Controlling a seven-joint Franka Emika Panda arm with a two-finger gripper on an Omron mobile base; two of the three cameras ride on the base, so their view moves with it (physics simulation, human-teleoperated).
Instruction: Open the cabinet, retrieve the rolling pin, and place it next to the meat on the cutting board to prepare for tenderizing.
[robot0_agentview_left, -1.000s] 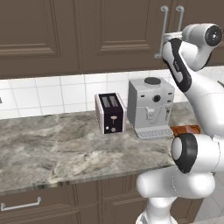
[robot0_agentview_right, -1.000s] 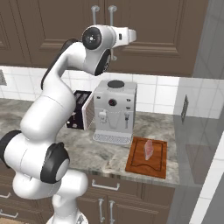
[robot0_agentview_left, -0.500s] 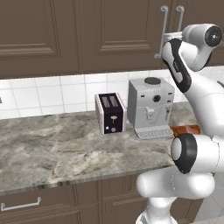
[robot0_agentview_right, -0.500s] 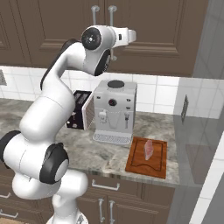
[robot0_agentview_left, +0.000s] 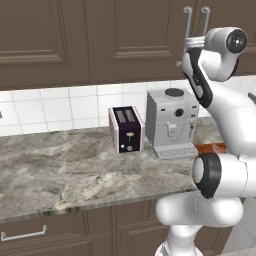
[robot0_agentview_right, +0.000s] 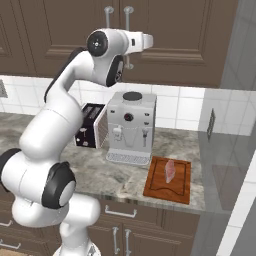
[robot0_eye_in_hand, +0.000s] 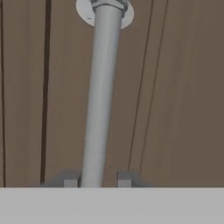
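Grey marbled tabletop (robot0_agentview_left: 60, 170) along a white tiled wall. On it: black-and-silver toaster (robot0_agentview_left: 126, 129), silver coffee machine (robot0_agentview_left: 172, 121) just beside it to the right, then reddish-brown cutting board (robot0_agentview_right: 155, 185) near the right end. Pale pink meat (robot0_agentview_right: 170, 170) lies on the board.

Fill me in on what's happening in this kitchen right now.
The arm is reaching up to the cabinet, whose doors look closed. In the hand view the gripper straddles one silver bar handle, a fingertip close on each side; whether it is clamped yet is hard to tell. On the counter, the meat lies on the cutting board, right of the coffee machine and toaster. Opening the cabinet is step one, and it is not done.
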